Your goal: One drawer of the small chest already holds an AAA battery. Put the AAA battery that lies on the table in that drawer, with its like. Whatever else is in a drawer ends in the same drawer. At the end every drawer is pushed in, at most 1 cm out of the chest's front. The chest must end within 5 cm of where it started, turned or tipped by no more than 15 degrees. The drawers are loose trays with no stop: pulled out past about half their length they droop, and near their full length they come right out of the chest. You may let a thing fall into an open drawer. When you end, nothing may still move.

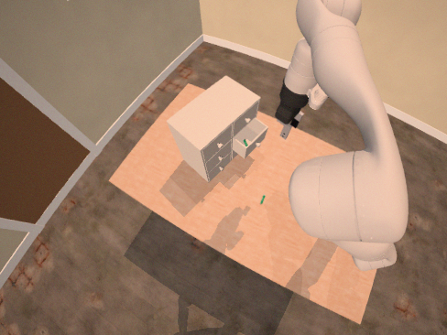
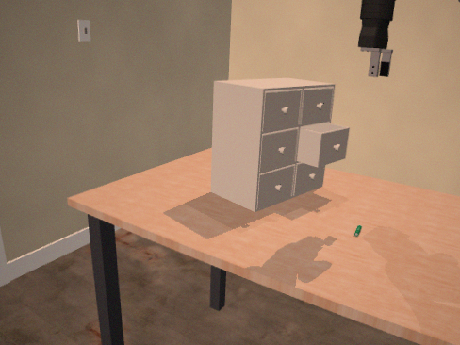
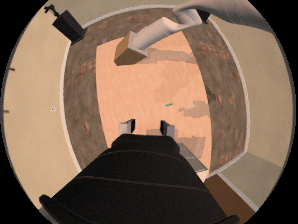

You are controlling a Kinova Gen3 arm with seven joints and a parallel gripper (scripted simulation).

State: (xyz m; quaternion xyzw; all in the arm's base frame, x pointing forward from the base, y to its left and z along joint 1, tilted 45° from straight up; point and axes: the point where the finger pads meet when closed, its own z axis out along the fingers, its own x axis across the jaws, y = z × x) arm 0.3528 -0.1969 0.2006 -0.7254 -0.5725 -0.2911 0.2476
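Note:
The pale chest [image 1: 215, 110] [image 2: 236, 141] stands upright with six drawers in two columns. Its middle drawer of the right column [image 1: 261, 135] [image 2: 334, 153] is pulled partly out and looks about level; the other five look shut. A green battery [image 1: 245, 143] lies in that open drawer; the wall hides it in the exterior view. Another green AAA battery [image 1: 263, 199] [image 2: 358, 231] [image 3: 169, 105] lies on the table in front of the chest. My gripper [image 1: 290, 129] [image 2: 380, 73] [image 3: 147, 124] is open and empty, high above the table, to the right of the open drawer and clear of both batteries.
The wooden table [image 1: 183, 98] [image 2: 141, 198] [image 3: 112, 90] carries the chest. The arm's large pale links reach over the table's right part in the top view. Shadows of the chest and arm fall on the table. Walls stand behind the chest.

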